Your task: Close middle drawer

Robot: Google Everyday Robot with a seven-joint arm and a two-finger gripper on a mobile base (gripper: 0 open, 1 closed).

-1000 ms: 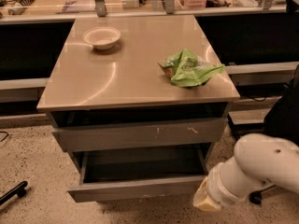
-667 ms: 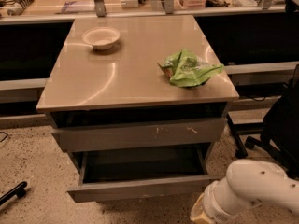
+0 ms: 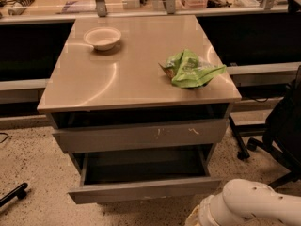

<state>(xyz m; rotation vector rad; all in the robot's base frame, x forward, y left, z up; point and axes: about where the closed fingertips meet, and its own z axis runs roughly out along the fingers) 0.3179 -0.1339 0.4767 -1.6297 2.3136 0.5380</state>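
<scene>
Middle drawer [image 3: 143, 190] pulled out; claw [image 3: 194, 218] below-right (grip state: cannot tell).

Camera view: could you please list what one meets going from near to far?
Robot arm (its hand out of frame, below) → open middle drawer → scratched drawer front → green bag → bowl.

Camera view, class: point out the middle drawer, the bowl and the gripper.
middle drawer [image 3: 143, 190]: camera view, centre of its flat front.
bowl [image 3: 102, 36]: camera view, inside its hollow.
gripper [image 3: 193, 219]: camera view, at the bottom edge below the drawer's right corner, partly cut off.
</scene>
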